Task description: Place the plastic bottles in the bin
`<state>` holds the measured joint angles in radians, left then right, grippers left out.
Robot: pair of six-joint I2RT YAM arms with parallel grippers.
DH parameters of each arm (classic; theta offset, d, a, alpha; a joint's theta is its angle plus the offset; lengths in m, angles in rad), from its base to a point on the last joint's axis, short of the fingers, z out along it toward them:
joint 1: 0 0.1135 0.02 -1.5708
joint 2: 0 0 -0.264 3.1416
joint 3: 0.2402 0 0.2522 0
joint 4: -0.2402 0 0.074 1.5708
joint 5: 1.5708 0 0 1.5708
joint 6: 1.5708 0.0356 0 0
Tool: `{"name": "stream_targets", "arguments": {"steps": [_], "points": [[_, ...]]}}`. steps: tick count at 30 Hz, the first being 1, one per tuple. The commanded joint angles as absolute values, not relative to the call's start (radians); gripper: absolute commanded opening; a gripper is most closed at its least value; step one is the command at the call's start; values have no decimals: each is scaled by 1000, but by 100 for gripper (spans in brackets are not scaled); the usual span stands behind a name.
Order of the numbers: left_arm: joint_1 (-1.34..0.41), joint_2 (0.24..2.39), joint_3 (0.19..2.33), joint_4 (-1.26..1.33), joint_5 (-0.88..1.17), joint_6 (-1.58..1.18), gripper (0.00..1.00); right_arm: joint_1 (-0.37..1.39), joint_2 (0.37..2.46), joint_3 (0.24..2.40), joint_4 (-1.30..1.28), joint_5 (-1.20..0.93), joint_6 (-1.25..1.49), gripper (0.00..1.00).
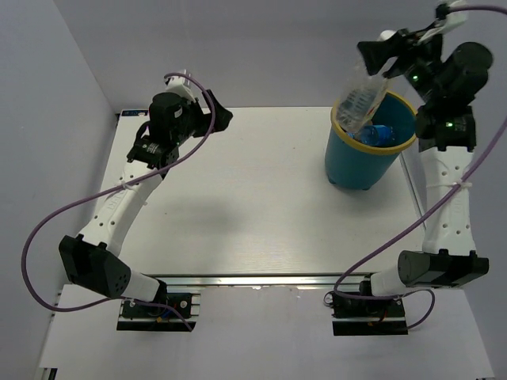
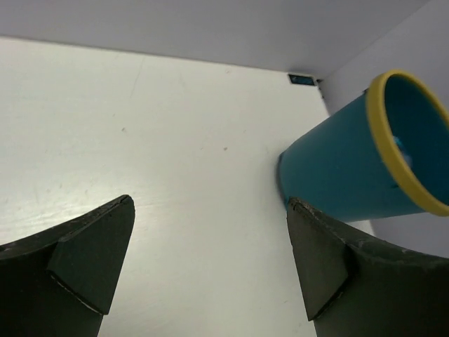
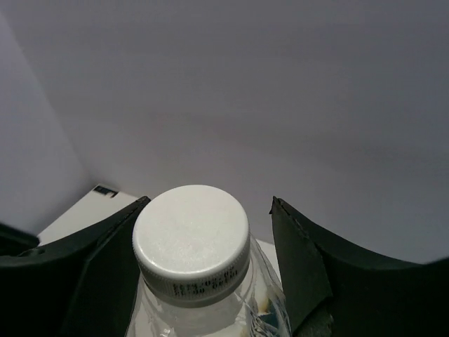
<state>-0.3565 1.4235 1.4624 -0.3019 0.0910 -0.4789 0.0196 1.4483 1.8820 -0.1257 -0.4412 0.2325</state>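
White-capped and clear with a pale label, one bottle [image 3: 191, 242] hangs tilted in the right gripper [image 1: 386, 63], which clamps it near the neck directly above the bin [image 1: 368, 166]. That bin is a single teal bucket with a yellow rim at 2 o'clock on the table [image 1: 261, 206]. Inside it lies blue-labelled plastic [image 1: 379, 134], too hidden to count, while the left gripper [image 2: 210, 260] hovers at 10 o'clock, jaws wide apart and empty.

flat white matte worktop [image 1: 261, 206], boxed in by plain pale grey walls [image 1: 238, 47]; soft even light, faint shadows.
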Motion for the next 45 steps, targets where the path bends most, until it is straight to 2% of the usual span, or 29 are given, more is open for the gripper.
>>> {"name": "stream_targets", "arguments": {"steps": [1,4,6,9,14,15,26,31,38,40,44,45], "points": [[-345,1344,1430,-336,58,-471,98,-54,1499,1957,-173,-425,256,9],[-342,1339,1419,-351,34,-451,98,-89,1537,1953,-172,-338,218,10],[-342,1344,1430,-382,14,-451,98,-91,1555,1941,-181,-252,135,22],[-341,1344,1424,-403,17,-462,98,-89,1565,1911,-218,-244,94,23],[-341,1331,1404,-403,20,-474,98,-87,1549,1888,-271,-252,43,81],[-341,1330,1407,-406,14,-472,98,-86,1548,1902,-293,-267,7,89],[-341,1310,1434,-439,-26,-459,98,-2,1479,1910,-425,-273,-146,89],[-341,1321,1450,-457,-58,-465,98,-2,1411,1833,-338,-178,-88,89],[-337,1376,1505,-486,-84,-468,98,-2,1438,2039,-495,-89,35,89],[-333,1376,1483,-482,-100,-480,98,-2,1372,1978,-499,-129,57,89],[-322,1356,1418,-480,-196,-532,98,-2,1212,1714,-503,-240,132,89],[-322,1327,1392,-479,-215,-537,98,-2,1169,1545,-489,-270,162,89]]}}
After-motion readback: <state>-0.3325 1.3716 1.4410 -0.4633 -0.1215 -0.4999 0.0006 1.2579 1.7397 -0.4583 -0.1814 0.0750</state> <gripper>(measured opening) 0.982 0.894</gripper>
